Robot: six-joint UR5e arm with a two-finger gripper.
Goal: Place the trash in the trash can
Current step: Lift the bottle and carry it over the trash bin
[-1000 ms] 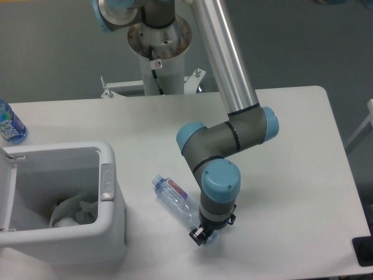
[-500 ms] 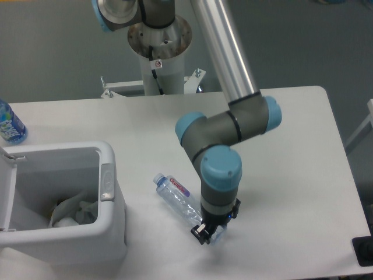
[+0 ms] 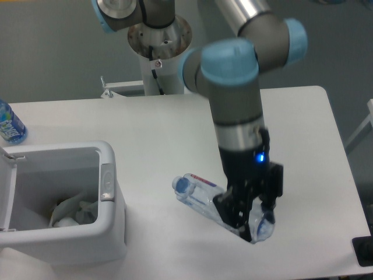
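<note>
Now the tool (image 3: 247, 217) is clamped on the crushed bottle (image 3: 201, 195) near its base, lifted off the table (image 3: 303, 146). Carrying is in hand; next calls for moving left to the trash can (image 3: 108, 233), far left of the tool.

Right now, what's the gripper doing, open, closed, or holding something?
Gripper: closed on the crushed bottle, lifted off the table.
</note>
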